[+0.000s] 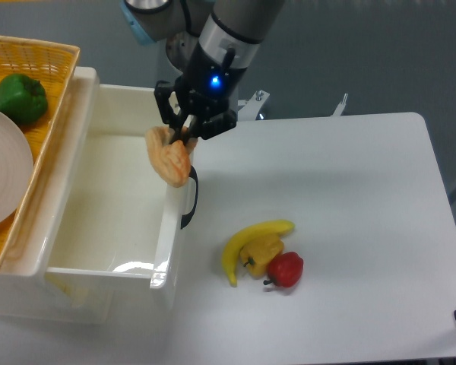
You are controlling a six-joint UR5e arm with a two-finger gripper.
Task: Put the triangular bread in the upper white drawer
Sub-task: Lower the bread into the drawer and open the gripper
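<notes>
In the fixed camera's view, the end effector [184,128] was clamped on the top edge of the triangular bread [169,158], holding it in the air so that the wedge hung downward, tilted, right over the front wall of the upper white drawer [166,243]. That position suggested a carry toward the open cavity: the bread sat just above the rim near the black curved handle [190,199], not yet over the middle of the drawer, so a short shift inward seemed needed before release. Gripping by an edge left the broad face free to drop flat. The bread looked tan-orange with a paler face and rounded corners. On the tabletop [349,190], well apart from the drawer, lay a banana [239,247], a yellow pepper [260,251] and a red pepper [286,269], touching each other.
</notes>
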